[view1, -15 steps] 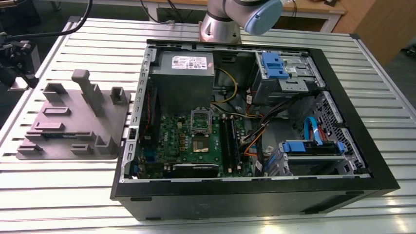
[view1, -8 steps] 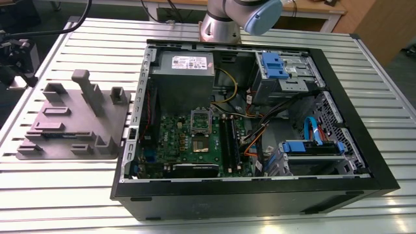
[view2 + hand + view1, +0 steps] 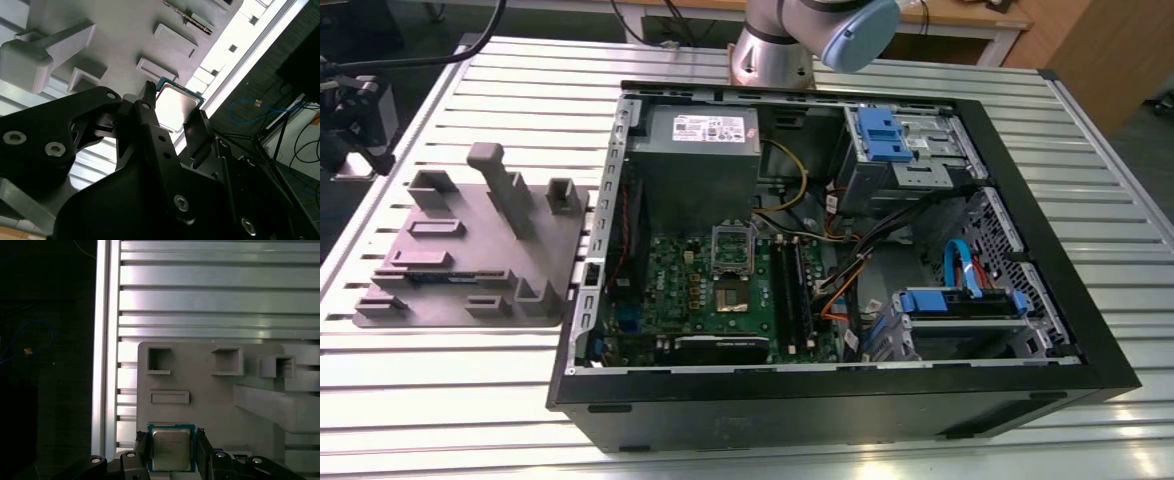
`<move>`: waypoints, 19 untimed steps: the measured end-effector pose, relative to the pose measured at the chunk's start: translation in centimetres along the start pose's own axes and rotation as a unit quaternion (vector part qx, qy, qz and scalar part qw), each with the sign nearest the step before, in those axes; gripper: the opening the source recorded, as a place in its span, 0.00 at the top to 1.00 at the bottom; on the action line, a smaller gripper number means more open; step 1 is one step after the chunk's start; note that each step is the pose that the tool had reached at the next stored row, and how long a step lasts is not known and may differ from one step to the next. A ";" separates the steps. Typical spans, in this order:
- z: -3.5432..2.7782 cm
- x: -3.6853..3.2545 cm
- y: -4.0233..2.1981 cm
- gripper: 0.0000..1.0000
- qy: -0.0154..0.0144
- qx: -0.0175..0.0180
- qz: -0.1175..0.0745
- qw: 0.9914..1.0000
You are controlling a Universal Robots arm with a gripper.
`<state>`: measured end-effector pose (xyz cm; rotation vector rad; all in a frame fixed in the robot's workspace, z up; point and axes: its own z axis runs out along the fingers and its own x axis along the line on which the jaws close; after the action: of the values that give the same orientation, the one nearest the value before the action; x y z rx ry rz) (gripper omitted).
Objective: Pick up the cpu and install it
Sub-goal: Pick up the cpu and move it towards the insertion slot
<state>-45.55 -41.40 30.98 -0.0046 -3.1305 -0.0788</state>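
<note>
The cpu point(image 3: 171, 448) is a small square chip with a silvery top and a green rim. In both wrist views it sits between my gripper's point(image 3: 171, 441) two black fingers point(image 3: 141, 449), which press against its opposite edges. The second wrist view shows the cpu point(image 3: 176, 105) in my gripper point(image 3: 175, 109) over the grey holder tray point(image 3: 125, 35). The chip hangs clear above the tray. In the exterior view the green motherboard point(image 3: 680, 290) lies inside the open computer case point(image 3: 1067, 300), with its socket point(image 3: 727, 297) uncovered.
The grey tray point(image 3: 467, 250) with pockets and upright posts lies on the slatted metal table point(image 3: 1121, 200) at the exterior view's left. A grey power supply point(image 3: 700, 135), blue drive brackets point(image 3: 881, 130), cables and black memory slots point(image 3: 790, 290) crowd the case. The arm's base point(image 3: 774, 50) stands behind the case.
</note>
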 end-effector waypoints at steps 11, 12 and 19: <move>-0.54 0.01 0.05 0.53 0.000 0.000 0.000 1.000; -0.58 0.01 0.05 0.53 0.000 0.000 0.000 1.000; -0.95 0.01 0.07 0.53 0.000 0.000 0.000 1.000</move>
<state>-45.55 -41.38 31.93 -0.0046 -3.1305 -0.0780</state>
